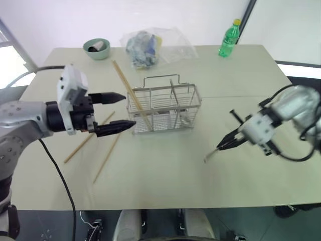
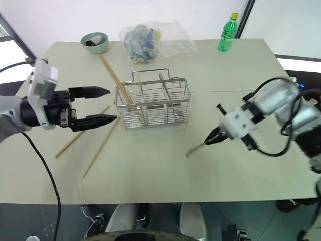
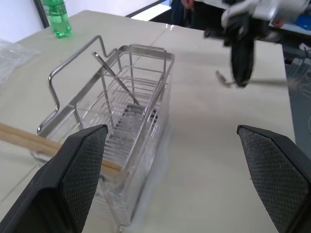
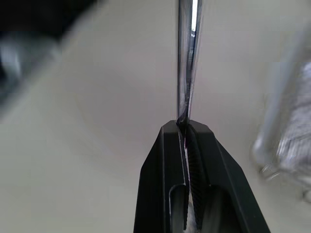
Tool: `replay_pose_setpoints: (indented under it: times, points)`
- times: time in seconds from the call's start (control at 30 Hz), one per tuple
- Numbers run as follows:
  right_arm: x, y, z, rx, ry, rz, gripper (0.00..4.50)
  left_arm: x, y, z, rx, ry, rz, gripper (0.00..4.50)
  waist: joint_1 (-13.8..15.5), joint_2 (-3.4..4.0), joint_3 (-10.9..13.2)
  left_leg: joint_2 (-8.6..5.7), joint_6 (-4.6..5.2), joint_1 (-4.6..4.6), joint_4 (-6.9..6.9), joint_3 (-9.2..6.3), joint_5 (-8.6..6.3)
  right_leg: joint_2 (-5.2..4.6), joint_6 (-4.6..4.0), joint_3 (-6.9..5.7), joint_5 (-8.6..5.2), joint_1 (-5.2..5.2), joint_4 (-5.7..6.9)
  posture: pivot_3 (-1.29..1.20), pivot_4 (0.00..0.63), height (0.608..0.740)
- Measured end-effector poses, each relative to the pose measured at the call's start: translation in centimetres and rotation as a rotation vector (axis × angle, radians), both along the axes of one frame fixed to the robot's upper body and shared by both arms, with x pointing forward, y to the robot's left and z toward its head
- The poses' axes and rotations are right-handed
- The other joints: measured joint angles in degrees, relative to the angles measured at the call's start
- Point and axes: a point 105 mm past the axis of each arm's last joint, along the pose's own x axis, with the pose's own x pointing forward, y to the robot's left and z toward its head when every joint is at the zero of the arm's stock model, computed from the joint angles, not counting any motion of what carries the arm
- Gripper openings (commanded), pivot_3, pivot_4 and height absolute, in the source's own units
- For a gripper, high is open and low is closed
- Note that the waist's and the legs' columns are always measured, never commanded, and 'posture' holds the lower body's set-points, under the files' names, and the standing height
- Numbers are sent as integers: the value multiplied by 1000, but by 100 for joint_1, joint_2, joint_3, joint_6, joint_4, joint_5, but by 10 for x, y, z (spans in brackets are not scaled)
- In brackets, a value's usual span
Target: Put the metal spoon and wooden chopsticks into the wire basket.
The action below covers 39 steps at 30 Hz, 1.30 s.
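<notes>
The wire basket stands mid-table. Two of the wooden chopsticks lean over its left rim into it. Two more chopsticks lie flat on the table to the basket's left. My left gripper hovers just left of the basket, level and open, with nothing between its fingers. To the basket's right, my right gripper is shut on the handle of the metal spoon. The spoon slants down toward the tabletop; I cannot tell whether it touches.
At the back of the beige table are a green bowl, a crumpled plastic bag and a green bottle. A black cable hangs from the left arm.
</notes>
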Motion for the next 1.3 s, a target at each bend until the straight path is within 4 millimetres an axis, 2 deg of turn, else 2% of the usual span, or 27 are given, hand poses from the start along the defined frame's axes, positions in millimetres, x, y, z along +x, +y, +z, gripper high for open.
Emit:
replay_pose_setpoints:
  times: [0.1,0.17,0.27,0.33,0.47,0.63,0.87,0.97,1.2,1.3]
  points:
    - [-3,16,39,201,123,-99,16,5,3,5,0,-22,8,4500,-6,-1,0,7,-1,-2,-3,13,0,5,-19,6,-4,-15,0,0,150,722]
    - [3,30,70,384,173,-155,16,9,3,6,4,-27,8,4500,8,-1,0,7,-1,-16,-4,26,1,6,-25,17,-1,-39,0,0,150,722]
    - [19,45,109,617,187,-242,16,13,2,6,0,-29,0,4500,30,-7,2,6,-1,-57,3,27,2,9,-14,16,10,-74,1,0,150,722]
    - [31,49,124,726,186,-313,16,15,2,4,-1,-21,-2,4500,64,-12,-1,4,1,-96,11,23,3,21,-9,12,13,-104,2,0,150,722]
    - [57,54,120,817,164,-447,16,19,1,6,-9,-25,-4,4500,86,-20,2,-2,3,-140,27,27,4,26,11,11,23,-137,2,0,150,722]
    - [81,53,86,813,157,-574,16,23,0,17,-35,-58,2,4500,68,-20,3,1,7,-195,86,33,2,38,33,6,35,-165,12,0,150,722]
    - [94,55,68,833,180,-648,16,27,4,22,-54,-71,36,4500,53,-20,3,3,17,-193,95,30,-4,40,36,8,37,-164,26,0,150,722]
    - [99,57,58,840,202,-677,917,27,6,24,-61,-81,48,4500,51,-20,3,3,16,-193,96,32,-3,40,36,9,37,-165,26,0,150,722]
    - [104,46,61,872,195,-738,4397,26,8,26,-69,-89,60,4500,53,-20,3,2,15,-193,96,32,-3,40,36,10,37,-165,28,0,150,722]
    - [104,42,63,880,205,-750,4397,27,9,27,-72,-92,73,4500,51,-20,3,3,15,-192,96,31,-3,41,36,10,37,-165,29,0,150,722]
